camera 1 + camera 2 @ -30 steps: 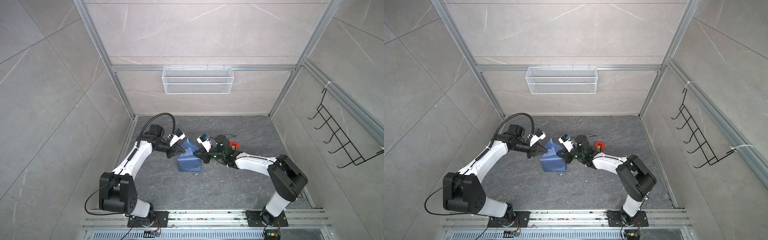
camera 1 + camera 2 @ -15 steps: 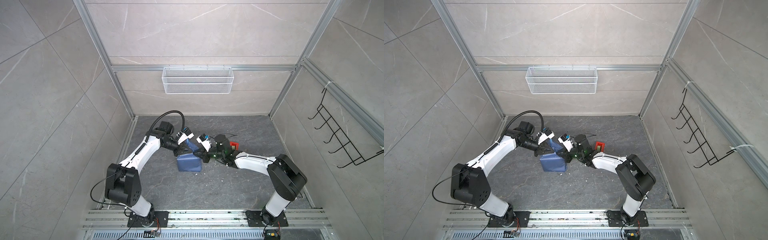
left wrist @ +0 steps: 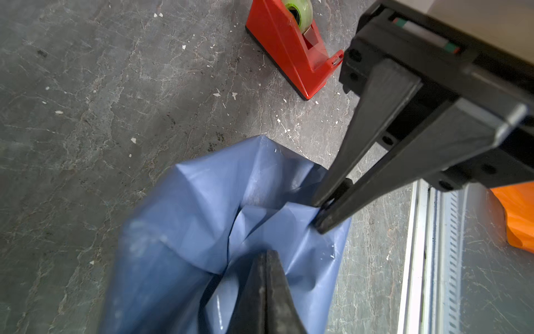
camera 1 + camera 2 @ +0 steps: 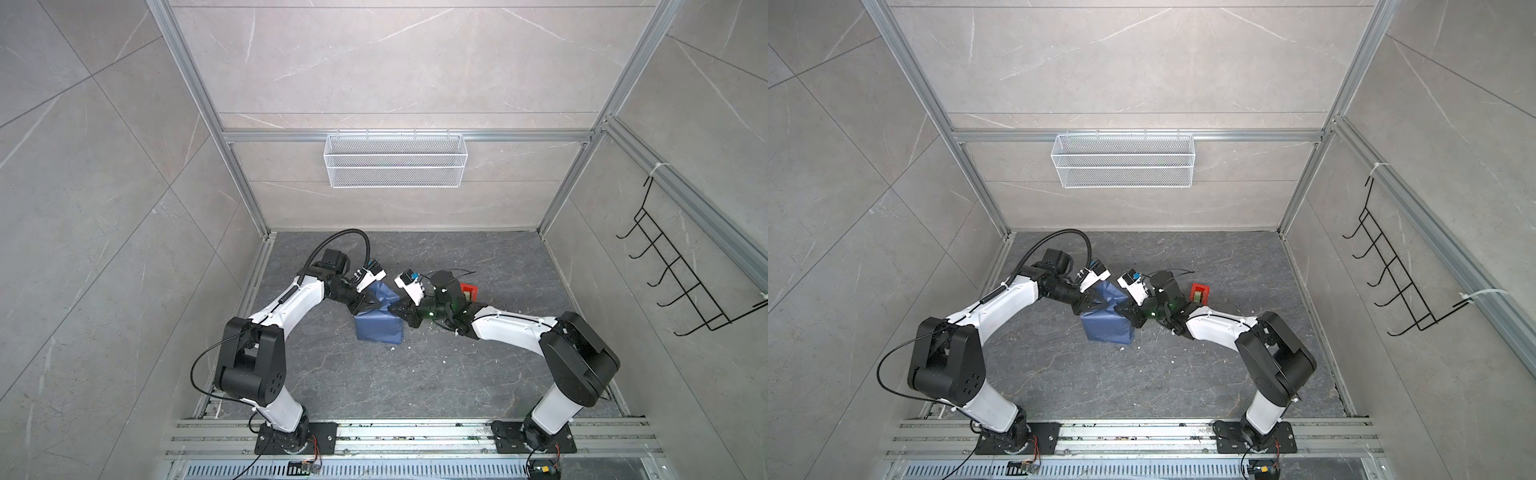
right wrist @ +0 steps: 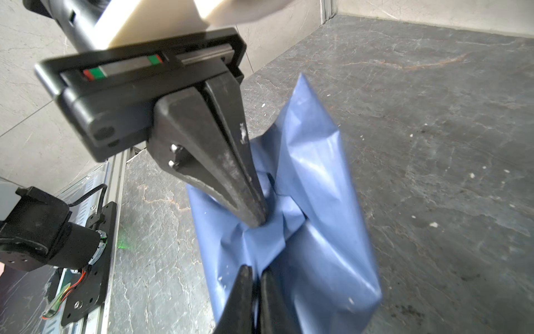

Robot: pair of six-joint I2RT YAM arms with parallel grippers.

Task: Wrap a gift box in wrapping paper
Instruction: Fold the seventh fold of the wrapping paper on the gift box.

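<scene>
- The left gripper (image 5: 257,220) has its jaws flat together, with the tip dug into the gathered folds on top of the wrapping paper (image 5: 318,231). I can't make out whether a fold is caught between them.
- The right gripper (image 3: 319,215) has its jaws a narrow slit apart, with the paper's edge right at the tips.
- The paper sits as a crumpled blue bundle on the dark table (image 4: 415,374), between the two arms. The gift box is hidden under it.
- A red tape dispenser (image 3: 291,49) stands near the bundle, not touching it.
</scene>
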